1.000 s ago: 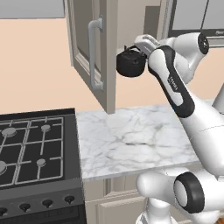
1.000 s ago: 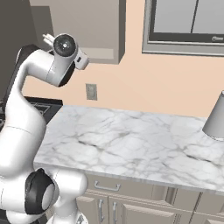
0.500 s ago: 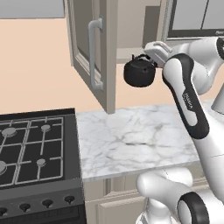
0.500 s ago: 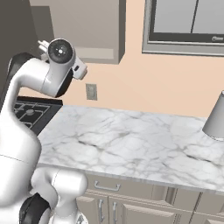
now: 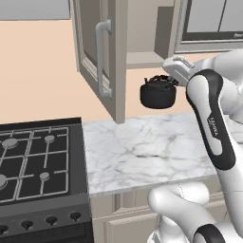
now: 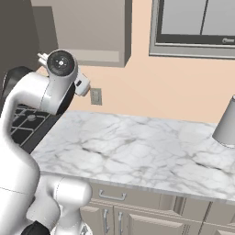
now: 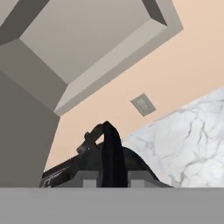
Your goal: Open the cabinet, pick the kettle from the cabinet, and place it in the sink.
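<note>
The black kettle [image 5: 157, 93] hangs in the air above the marble counter [image 5: 142, 152], just below and in front of the open cabinet [image 5: 142, 33]. My gripper [image 5: 167, 79] is shut on its arched handle from the right. The cabinet door [image 5: 89, 47] stands swung out to the left with its long bar handle [image 5: 100, 59]. In the hand view the kettle handle [image 7: 112, 151] rises between my gripper's [image 7: 112, 177] two tips, with the kettle body [image 7: 131, 168] below. The sink is out of view.
A black gas stove [image 5: 38, 166] lies left of the counter. A wall outlet [image 6: 96, 96] sits on the beige wall. A grey cone-shaped object [image 6: 226, 123] stands at the counter's far right. A dark-framed window is set in the wall above right.
The arm has carried the kettle out of the cabinet, to the right and downward, away from the open door. The grip on the handle is unchanged.
</note>
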Available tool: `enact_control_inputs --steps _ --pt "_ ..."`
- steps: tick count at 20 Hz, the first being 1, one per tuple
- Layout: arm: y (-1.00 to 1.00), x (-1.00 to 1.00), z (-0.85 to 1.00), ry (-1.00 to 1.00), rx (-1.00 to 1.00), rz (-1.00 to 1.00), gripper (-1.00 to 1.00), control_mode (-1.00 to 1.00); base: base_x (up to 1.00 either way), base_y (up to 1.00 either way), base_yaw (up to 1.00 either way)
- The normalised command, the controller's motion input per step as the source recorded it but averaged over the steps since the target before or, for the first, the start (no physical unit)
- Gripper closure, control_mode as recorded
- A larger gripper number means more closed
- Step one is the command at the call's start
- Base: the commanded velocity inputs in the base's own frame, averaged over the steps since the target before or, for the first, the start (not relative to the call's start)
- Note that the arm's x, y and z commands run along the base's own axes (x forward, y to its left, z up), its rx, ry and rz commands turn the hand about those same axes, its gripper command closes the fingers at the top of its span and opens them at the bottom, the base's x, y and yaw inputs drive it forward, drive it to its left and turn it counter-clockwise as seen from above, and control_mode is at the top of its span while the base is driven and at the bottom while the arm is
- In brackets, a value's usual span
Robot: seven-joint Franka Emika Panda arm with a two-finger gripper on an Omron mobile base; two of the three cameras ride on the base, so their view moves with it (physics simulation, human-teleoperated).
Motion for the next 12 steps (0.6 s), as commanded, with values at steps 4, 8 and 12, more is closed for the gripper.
enact_control_inputs --steps 4,8,12 --pt "-0.01 -0.07 -0.33 0.03 0.00 0.00 1.00 -1.00 0.00 0.00 0.00" --pt "0.00 -0.02 -0.03 0.01 0.00 0.00 1.00 -1.00 0.00 0.00 0.00" --pt "0.00 0.00 0.00 0.00 0.00 0.00 1.00 -1.00 0.00 0.00 0.00"
